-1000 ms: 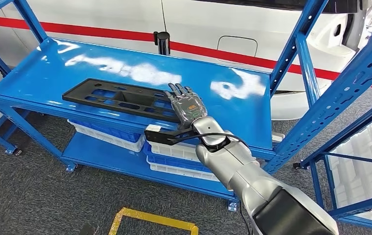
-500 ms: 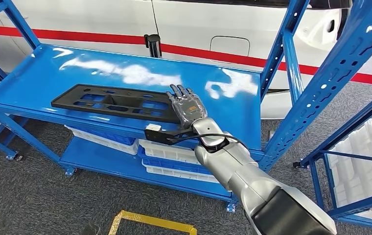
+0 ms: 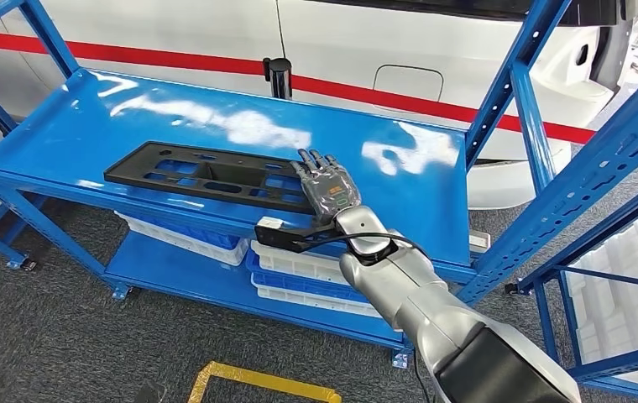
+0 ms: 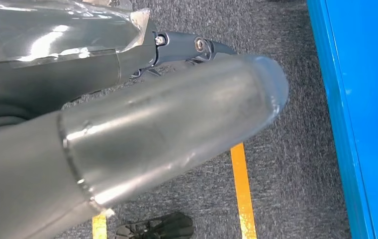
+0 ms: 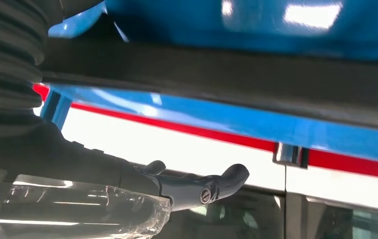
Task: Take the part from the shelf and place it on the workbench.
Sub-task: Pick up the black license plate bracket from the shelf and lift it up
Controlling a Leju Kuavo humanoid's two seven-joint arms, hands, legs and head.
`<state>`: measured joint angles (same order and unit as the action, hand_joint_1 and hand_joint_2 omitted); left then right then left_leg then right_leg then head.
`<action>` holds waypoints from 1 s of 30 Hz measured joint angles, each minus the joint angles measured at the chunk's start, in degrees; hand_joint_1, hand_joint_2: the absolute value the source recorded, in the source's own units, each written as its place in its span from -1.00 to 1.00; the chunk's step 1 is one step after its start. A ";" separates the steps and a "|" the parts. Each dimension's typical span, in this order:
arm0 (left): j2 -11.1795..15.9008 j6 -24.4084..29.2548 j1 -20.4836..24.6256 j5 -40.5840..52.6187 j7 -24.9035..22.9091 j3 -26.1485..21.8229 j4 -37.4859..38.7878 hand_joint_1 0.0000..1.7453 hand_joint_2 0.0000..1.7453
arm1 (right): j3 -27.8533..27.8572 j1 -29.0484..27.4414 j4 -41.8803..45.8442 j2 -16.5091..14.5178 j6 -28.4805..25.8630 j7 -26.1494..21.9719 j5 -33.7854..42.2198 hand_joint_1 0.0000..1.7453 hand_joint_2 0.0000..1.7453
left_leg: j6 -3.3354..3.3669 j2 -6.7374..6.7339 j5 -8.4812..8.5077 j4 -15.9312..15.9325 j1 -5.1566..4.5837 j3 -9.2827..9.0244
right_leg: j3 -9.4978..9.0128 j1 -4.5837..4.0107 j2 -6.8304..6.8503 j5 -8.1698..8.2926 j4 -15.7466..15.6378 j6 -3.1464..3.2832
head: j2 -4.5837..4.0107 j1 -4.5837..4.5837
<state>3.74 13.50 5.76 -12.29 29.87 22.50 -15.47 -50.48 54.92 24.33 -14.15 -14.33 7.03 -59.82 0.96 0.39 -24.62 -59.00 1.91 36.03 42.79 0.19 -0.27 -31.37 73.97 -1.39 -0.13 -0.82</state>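
Shelf: the blue shelf (image 3: 89,126) was a flat metal deck framed by perforated blue uprights (image 3: 513,84); the back and middle of the deck lay bare and glossy.
Part: the black part (image 3: 206,175), a long flat plastic panel with rectangular cut-outs, lay flat on the deck, running roughly parallel to the front edge (image 3: 55,186) and close to it.
Right hand: the right hand (image 3: 326,183) lay over the part's right end, palm down, the fingers (image 3: 310,159) straight and slightly spread, pointing toward the back of the shelf. Whether they touched the part could not be told from the head view.
Right wrist view: the dark underside of the part (image 5: 217,82) crossed the picture with blue shelf behind it; a grey fingertip (image 5: 234,175) stood clear of it, with open space between.
Left hand: the left hand (image 4: 127,134) hung over the grey carpet (image 4: 286,149), beside the blue shelf edge (image 4: 346,99); the thumb filled the picture and the lie of the fingers could not be told.
Room: to the right of the part a bare stretch of deck reached the right-hand upright; to the left the deck ran on well past the part's far end.
Below: white and blue bins (image 3: 299,269) sat stacked on the lower shelf (image 3: 181,277), under the front edge.
Floor: yellow tape (image 3: 257,376) marked the carpet in front of the rack.
Behind: a white car behind a red barrier belt stood just beyond the shelf.
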 joint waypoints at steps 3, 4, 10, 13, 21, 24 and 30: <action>-0.14 0.72 0.02 -0.82 1.21 -0.01 -0.01 -1.00 -1.00 | 0.15 0.02 -0.02 0.07 0.14 -0.26 0.44 0.98 1.00 | -0.37 0.09 -0.19 -0.02 -0.07 -0.24 | -5.69 -0.01 0.11 4.82 -12.00 -0.45 | 0.00 0.03; -0.19 1.51 0.02 -1.32 2.19 -0.02 -0.03 -1.00 -1.00 | 0.21 0.03 -0.02 0.08 0.21 -0.38 0.58 0.99 1.00 | -0.58 0.10 -0.35 -0.10 -0.19 -0.28 | -7.02 0.01 0.14 5.87 -14.64 -0.23 | 0.00 0.01; -0.81 11.35 -0.16 -3.63 7.63 -1.03 -0.98 -1.00 -0.50 | 0.58 -0.17 -0.03 0.42 0.22 -1.16 1.24 0.95 1.00 | -0.60 -0.05 -0.35 0.34 -0.05 -0.66 | -7.70 -0.13 -0.13 6.67 -15.75 0.26 | 0.00 -0.01; -1.10 16.40 -0.56 -2.90 7.98 -1.68 -2.90 -1.00 1.00 | 0.86 -0.07 -0.01 0.69 -0.24 -1.65 1.34 0.94 1.00 | -1.02 -0.08 -0.23 0.77 -0.05 -0.94 | -7.73 -0.14 -0.16 6.63 -15.74 0.38 | 0.00 -0.01; -1.64 17.64 -0.64 -2.29 8.01 -2.82 -4.34 -1.00 1.00 | 1.45 0.30 0.03 1.08 -1.38 -3.02 1.31 0.98 1.00 | -1.68 -0.13 -0.20 0.98 -0.01 -1.18 | -7.88 -0.23 -0.16 6.51 -15.72 0.88 | 0.00 0.02; -1.73 18.01 -0.68 -2.13 8.02 -3.32 -4.73 -1.00 1.00 | 1.69 0.35 0.29 1.10 -2.09 -4.24 1.54 0.93 1.00 | -1.69 -0.12 -0.19 0.98 -0.08 -1.25 | -7.96 -0.21 -0.15 6.52 -15.72 0.89 | 0.00 0.03; -1.78 18.45 -0.78 -1.49 8.03 -4.30 -5.22 -1.00 1.00 | 2.15 0.91 2.28 1.09 -2.66 -7.39 3.77 0.90 1.00 | -1.68 -0.13 -0.19 0.97 -0.22 -1.34 | -8.05 -0.12 -0.15 6.55 -15.72 0.88 | 0.00 0.03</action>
<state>1.97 31.95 4.97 -13.78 37.90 18.20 -20.70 -48.33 55.83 26.61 -13.06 -16.99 -0.36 -56.04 -0.71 0.27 -24.81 -58.04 1.69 34.70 34.74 0.07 -0.42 -24.82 58.24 -0.51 -0.13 -0.79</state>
